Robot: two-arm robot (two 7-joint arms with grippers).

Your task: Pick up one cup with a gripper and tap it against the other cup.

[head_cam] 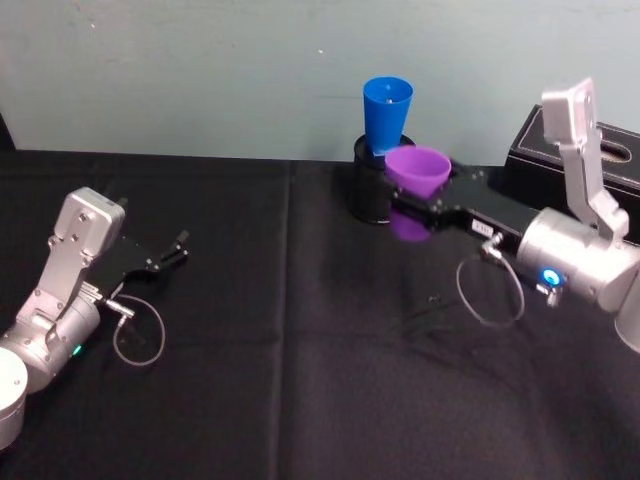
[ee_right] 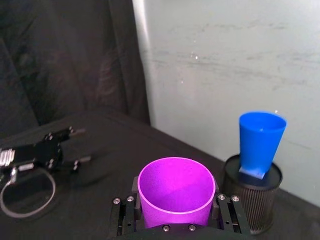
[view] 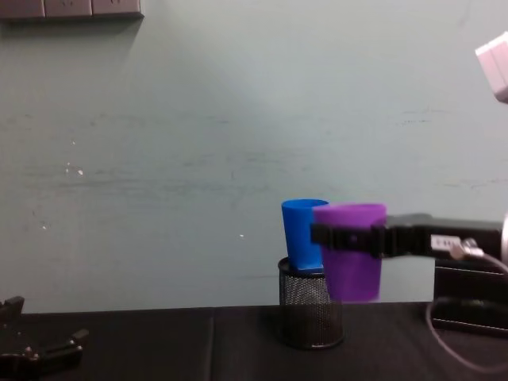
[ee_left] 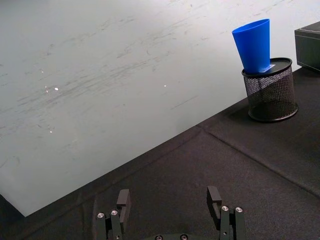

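R gripper [head_cam: 425, 192] reaches in from 3 o'clock in the head view, and its jaws clamp the purple cup [head_cam: 418, 168], which is upright and up off the black worktop [head_cam: 300, 400]. The blue cup [head_cam: 386, 110] stands upright on top of the black mesh pen holder [head_cam: 370, 195] near 12 o'clock. Purple cup is just beside it, at its 4 o'clock; can't tell if they touch. L gripper [head_cam: 172, 255] sits low at 8 o'clock, jaws wide apart, holding nothing.
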